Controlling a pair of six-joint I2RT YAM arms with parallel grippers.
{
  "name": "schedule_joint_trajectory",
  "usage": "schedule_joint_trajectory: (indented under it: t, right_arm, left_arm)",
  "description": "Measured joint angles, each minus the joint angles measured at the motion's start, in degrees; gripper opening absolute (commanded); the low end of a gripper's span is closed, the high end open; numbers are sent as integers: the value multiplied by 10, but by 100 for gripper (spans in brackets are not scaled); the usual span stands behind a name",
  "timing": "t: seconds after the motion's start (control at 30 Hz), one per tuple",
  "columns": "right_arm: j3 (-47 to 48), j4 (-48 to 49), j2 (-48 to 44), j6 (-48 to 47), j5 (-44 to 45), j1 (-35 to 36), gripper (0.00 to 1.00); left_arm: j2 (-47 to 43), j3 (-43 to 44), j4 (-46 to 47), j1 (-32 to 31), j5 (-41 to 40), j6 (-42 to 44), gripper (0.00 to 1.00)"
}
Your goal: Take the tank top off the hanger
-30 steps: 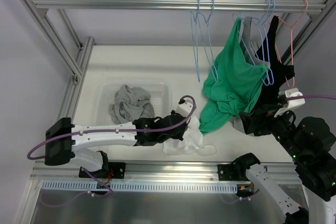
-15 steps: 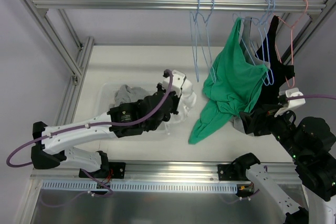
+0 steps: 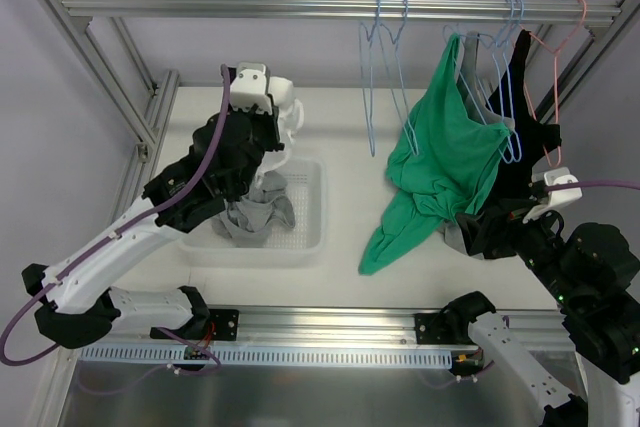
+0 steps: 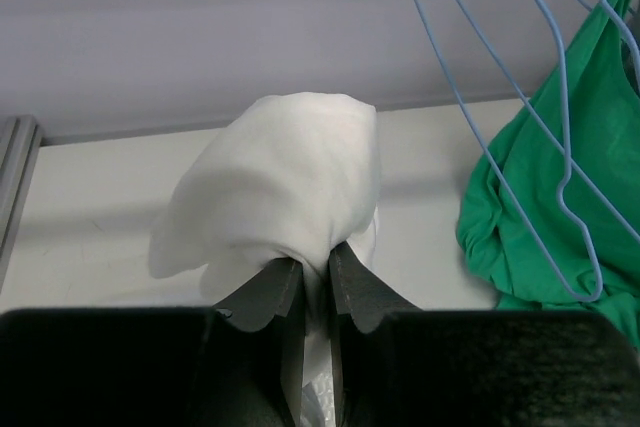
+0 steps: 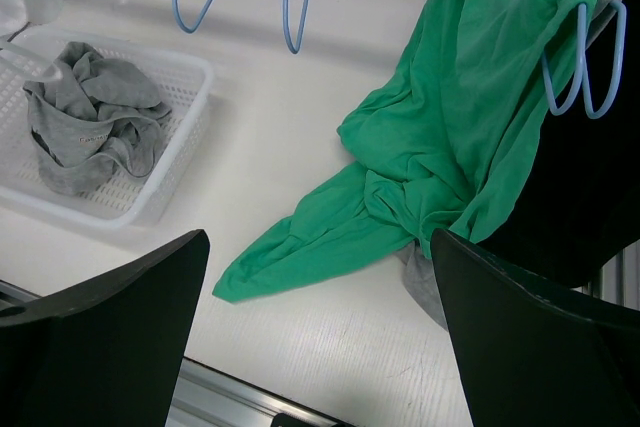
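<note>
My left gripper [image 3: 284, 119] is shut on a white tank top [image 3: 287, 105], held bunched in the air above the far edge of the white basket [image 3: 318, 209]. In the left wrist view the cloth [image 4: 280, 172] drapes over the shut fingertips [image 4: 308, 265]. A green tank top [image 3: 445, 157] hangs from a blue hanger [image 3: 508, 97] on the rail, its lower end trailing on the table. My right gripper [image 3: 490, 229] is open and empty beside it; in the right wrist view [image 5: 315, 247] the green cloth [image 5: 450, 147] lies between and beyond the fingers.
A grey garment [image 3: 252, 209] lies in the basket. Two empty blue hangers [image 3: 385, 77] hang mid-rail. A black garment [image 3: 525, 142] on a pink hanger [image 3: 560, 47] hangs at the far right. Aluminium frame posts stand at both sides.
My left arm has lifted the white tank top off the table front and carried it left and back, above the basket. The green top's hem swung left. The right arm has not moved.
</note>
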Motion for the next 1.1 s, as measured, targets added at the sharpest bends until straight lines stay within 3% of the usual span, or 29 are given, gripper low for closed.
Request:
schedule_joint_trajectory:
  t: [0.23,0.6,1.0,1.1]
  right_arm:
    - [0,0,0,0,-2,0,100]
    - [0,8,5,0,-9,0,100]
    - [-10,26,9,0,-35,0,100]
    - [-15,28,9,0,-35,0,100]
  left_arm:
    - [-41,-101,0,24,27,-36,0]
    - [-33,-381,-21,28,59,-230,0]
    - [-35,-413,-19,61,69,-301,0]
    - [-31,-412,-17,68,83,-305,5]
